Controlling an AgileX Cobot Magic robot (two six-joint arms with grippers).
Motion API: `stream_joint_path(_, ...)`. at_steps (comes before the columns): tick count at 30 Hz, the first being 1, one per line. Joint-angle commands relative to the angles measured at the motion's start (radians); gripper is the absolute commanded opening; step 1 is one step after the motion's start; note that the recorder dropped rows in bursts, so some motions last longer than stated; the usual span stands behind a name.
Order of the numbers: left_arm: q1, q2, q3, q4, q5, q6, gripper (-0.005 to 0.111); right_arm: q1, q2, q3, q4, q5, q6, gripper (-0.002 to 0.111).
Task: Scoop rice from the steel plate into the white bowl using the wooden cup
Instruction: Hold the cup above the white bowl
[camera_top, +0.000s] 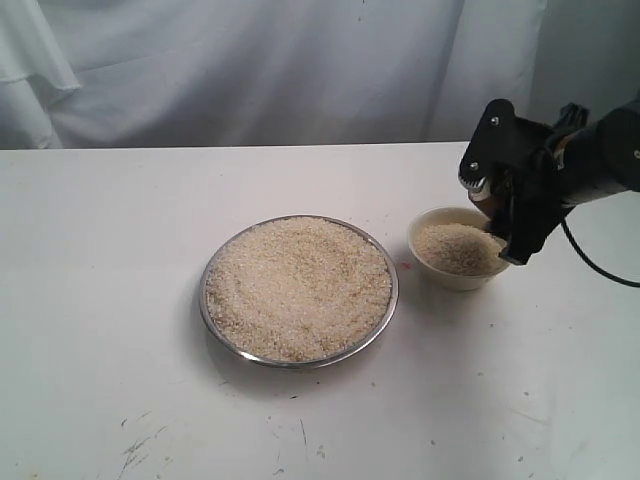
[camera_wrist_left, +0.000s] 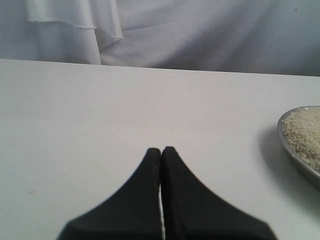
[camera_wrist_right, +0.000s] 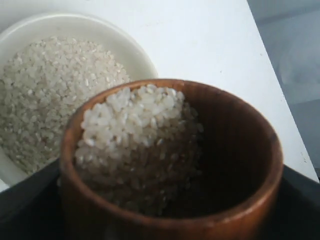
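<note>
My right claw (camera_top: 503, 215) was clamped around the wooden cup (camera_wrist_right: 235, 145), its jaws spread wide to take the cup's round body. In the exterior view only a sliver of brown wood showed between the black fingers. I held the cup tipped, at the right-hand edge of the white bowl (camera_top: 455, 277) in that view, with its mouth leaning toward the bowl. The rice (camera_wrist_right: 132, 130) inside the cup lay banked up against the lip nearest the bowl, reaching the rim there, while the far inner wall was bare and dark. I could not tell whether the cup touched the bowl's rim.

The bowl itself was already heaped with grains nearly to its edge. It stood on the white table (camera_top: 100, 250), just to the right of the plate (camera_top: 297, 362), the two close but apart. The plate was covered with rice almost out to its thin raised rim.

My left claw (camera_wrist_left: 161, 150) hung over bare tabletop with its two black fingers pressed together, holding nothing, and the plate's edge lay off to one side. A white cloth (camera_top: 250, 70) hung behind the table.
</note>
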Motion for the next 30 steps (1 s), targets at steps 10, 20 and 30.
stream_joint_path(10,-0.003,-0.004,0.005,0.001,-0.014,0.000,0.000,-0.010,-0.011,0.102,-0.179,-0.229,0.065,0.000)
stream_joint_path(20,-0.003,-0.004,0.005,0.001,-0.014,0.000,0.000,-0.025,-0.011,0.100,-0.470,-0.228,0.116,0.000)
stream_joint_path(30,-0.003,-0.004,0.005,0.001,-0.014,0.000,0.000,-0.022,0.036,0.044,-0.615,-0.180,0.151,0.000)
